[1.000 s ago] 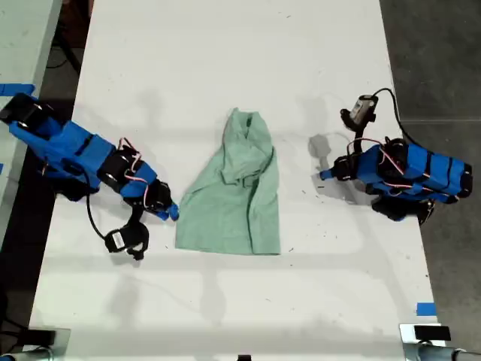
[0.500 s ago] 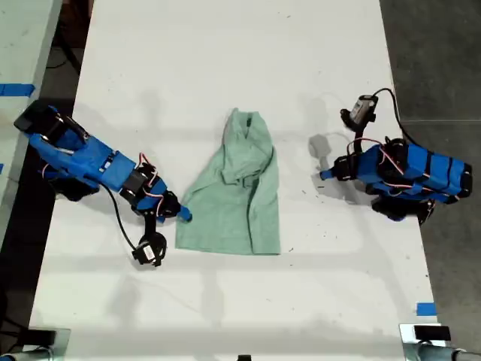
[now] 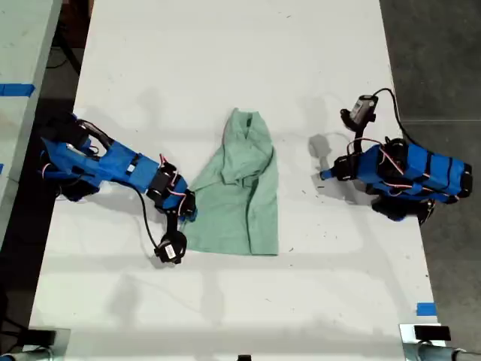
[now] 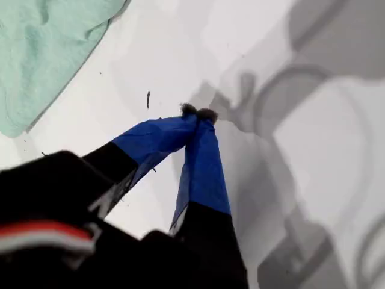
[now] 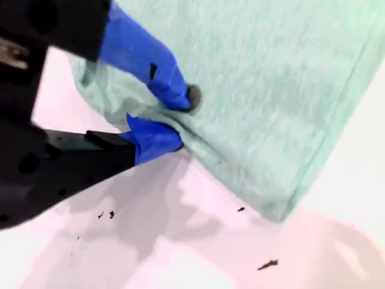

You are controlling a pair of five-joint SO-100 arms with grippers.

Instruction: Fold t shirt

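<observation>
The pale mint-green t shirt (image 3: 240, 195) lies crumpled in the middle of the white table (image 3: 225, 68), narrow at its far end and wide at its near hem. My second gripper (image 3: 189, 216) has come in from the exterior view's left. It is shut on the t shirt's (image 5: 271, 78) side edge near the hem corner, one blue finger (image 5: 150, 60) on top of the cloth and the other at the edge beneath a small pucker. My first gripper (image 3: 323, 175) rests shut over bare table at the exterior view's right, well apart from the t shirt (image 4: 42, 48).
A small black camera on a cable (image 3: 171, 248) lies beside the second arm near the hem. Another camera (image 3: 363, 109) sits by the first arm. Dark floor runs past the table's edge on the exterior view's right. Blue tape (image 3: 425, 309) marks the near corner there.
The second arm has swung toward the shirt, bringing its gripper from beside the hem corner onto the cloth's side edge; the hem corner has shifted slightly inward. The first arm has not moved.
</observation>
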